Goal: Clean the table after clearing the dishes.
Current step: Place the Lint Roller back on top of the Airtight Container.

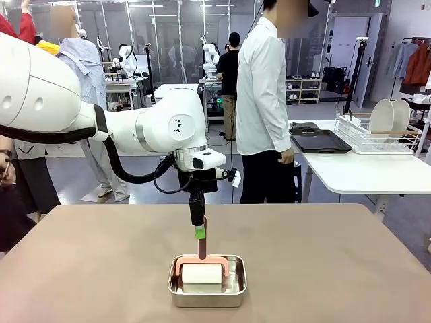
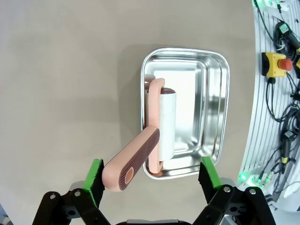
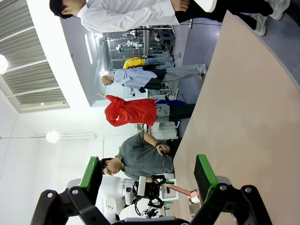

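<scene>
The taupe table point(image 1: 323, 256) carries a small steel pan point(image 1: 202, 296) near its front edge. In the pan lies a lint roller point(image 1: 201, 273) with a white roll and a pink handle point(image 1: 203, 247) that sticks up. My left gripper point(image 1: 199, 229) hangs straight above it, pointing down. In the left wrist view the left gripper point(image 2: 152, 176) is open wide, and the handle's end point(image 2: 129, 164) sits between the pads, close to one finger point(image 2: 96, 180) and not clamped. My right gripper point(image 3: 147, 172) is open and holds nothing. The dishes, white plates point(image 1: 390, 118) and a dark tray point(image 1: 320, 140), are on the white side table.
A person in a white shirt point(image 1: 262, 87) stands at the far side, between the two tables. The wire rack point(image 1: 374, 138) holds the plates upright. In front of the pan, past the table edge, is a rail of cables with an emergency button point(image 2: 276, 63).
</scene>
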`<state>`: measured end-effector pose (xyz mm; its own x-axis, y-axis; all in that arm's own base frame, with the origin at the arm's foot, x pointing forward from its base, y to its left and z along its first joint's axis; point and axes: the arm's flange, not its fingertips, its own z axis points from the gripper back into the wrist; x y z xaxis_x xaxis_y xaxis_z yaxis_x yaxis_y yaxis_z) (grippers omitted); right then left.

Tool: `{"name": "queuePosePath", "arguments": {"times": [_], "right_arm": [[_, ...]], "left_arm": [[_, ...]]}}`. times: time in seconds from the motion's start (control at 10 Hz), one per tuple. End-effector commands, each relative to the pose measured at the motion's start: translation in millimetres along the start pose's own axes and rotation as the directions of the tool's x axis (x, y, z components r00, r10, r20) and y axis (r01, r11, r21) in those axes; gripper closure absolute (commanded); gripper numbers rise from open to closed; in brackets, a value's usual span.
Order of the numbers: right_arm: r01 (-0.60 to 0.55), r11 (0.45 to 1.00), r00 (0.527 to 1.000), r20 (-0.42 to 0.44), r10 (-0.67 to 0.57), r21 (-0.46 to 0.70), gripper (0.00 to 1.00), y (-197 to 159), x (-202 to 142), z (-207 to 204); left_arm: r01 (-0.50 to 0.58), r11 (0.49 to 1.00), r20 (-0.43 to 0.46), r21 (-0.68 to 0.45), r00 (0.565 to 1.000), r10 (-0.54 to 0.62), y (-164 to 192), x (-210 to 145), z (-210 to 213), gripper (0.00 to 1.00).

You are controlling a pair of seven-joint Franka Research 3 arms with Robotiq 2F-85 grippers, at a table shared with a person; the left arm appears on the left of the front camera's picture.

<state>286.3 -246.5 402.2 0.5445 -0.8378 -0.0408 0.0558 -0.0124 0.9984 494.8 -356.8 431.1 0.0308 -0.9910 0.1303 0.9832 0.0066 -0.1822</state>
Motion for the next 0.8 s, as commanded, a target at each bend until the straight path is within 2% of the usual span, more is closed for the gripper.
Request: {"name": "queuePosePath", "arguments": {"times": [0.0,0.1,0.2,0.4,0.5,0.7], "right_arm": [[-0.012,1.000,1.000,-0.008,0.012,-0.004,0.00,2.8,-2.0,3.7],[-0.012,1.000,1.000,-0.008,0.012,-0.004,0.00,2.8,-2.0,3.7],[-0.012,1.000,1.000,-0.008,0.012,-0.004,0.00,2.8,-2.0,3.7],[-0.012,1.000,1.000,-0.008,0.012,-0.004,0.00,2.8,-2.0,3.7],[-0.012,1.000,1.000,-0.008,0.012,-0.004,0.00,2.8,-2.0,3.7],[-0.012,1.000,1.000,-0.008,0.012,-0.004,0.00,2.8,-2.0,3.7]], "left_arm": [[0.000,1.000,0.000,0.000,1.000,0.000,0.0,0.0,0.0,0.00],[-0.125,0.990,0.129,-0.059,0.983,0.131,14.1,-26.6,25.8,0.00],[-0.244,0.957,0.257,-0.155,0.926,0.278,24.0,-56.2,50.0,0.00],[-0.419,0.876,0.350,-0.237,0.805,0.479,22.9,-115.8,80.9,0.00],[-0.477,0.831,0.413,-0.288,0.721,0.557,11.7,-150.2,87.3,0.00],[-0.476,0.757,0.523,-0.449,0.547,0.654,-9.7,-213.4,91.0,0.00]]}}
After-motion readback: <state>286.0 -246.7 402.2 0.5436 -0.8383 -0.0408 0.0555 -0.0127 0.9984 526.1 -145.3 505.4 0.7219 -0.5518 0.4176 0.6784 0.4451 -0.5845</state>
